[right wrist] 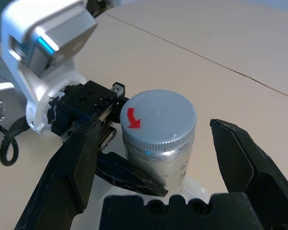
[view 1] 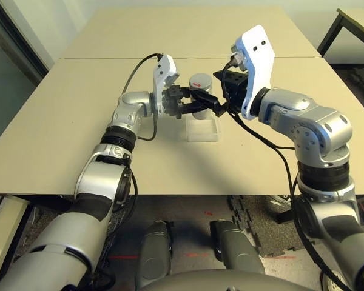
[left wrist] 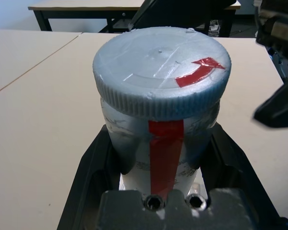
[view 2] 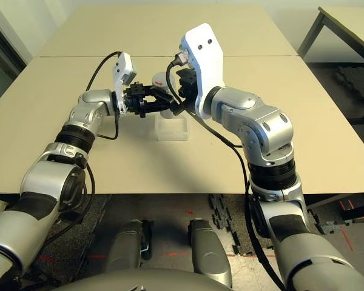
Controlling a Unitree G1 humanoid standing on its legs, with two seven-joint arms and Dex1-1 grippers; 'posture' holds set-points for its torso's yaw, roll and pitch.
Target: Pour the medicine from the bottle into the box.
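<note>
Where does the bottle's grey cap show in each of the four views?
Left eye view: cap centre, just behind the box.
Right eye view: partly hidden behind the right arm.
Left wrist view: upper middle.
Right wrist view: centre.
Shared landmark: the red arrow on the cap.

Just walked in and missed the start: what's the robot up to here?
The left gripper holds the bottle upright above the clear box on the table. The grey cap is on the bottle. The right gripper is open, with a finger on either side of the cap. Nothing has been poured yet.
</note>
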